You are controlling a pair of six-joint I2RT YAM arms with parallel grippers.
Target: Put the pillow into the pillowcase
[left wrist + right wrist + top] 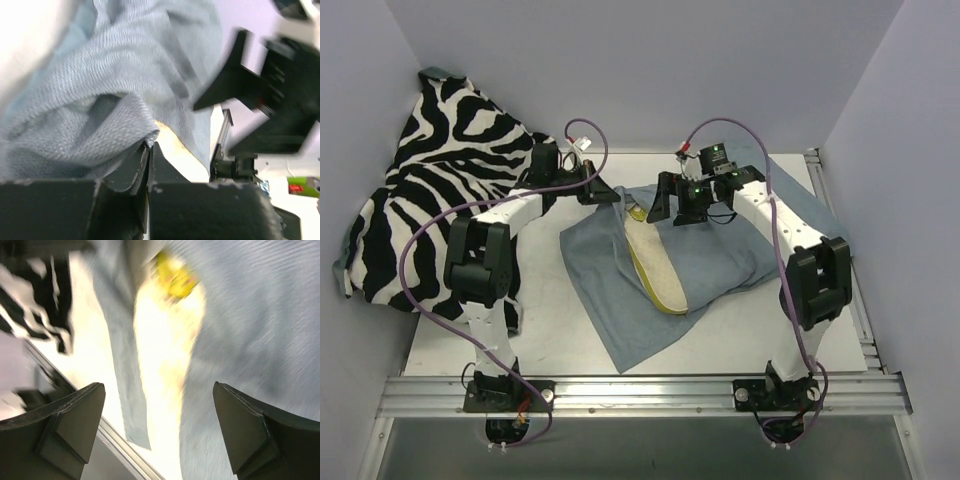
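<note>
Pillow (655, 262) lies in the middle of the table (535, 345), mostly inside the grey-blue pillowcase (720, 255). Only a long cream strip with its yellow edge shows at the open mouth. My left arm reaches forward and bends to the right, and the left gripper (149, 146) is clamped tight on a fold of the pillowcase at the far end of the mouth. My right arm leans in from the other side, with the right gripper (159, 387) spread wide, holding nothing, above the opening. The overhead view gives me the layout and the zebra-print cloth (430, 180) heaped at the left. The left wrist camera shows the pinch itself closest. The right wrist camera, though blurred, shows the pillow's yellow mark (175, 280) beyond the open fingers.
</note>
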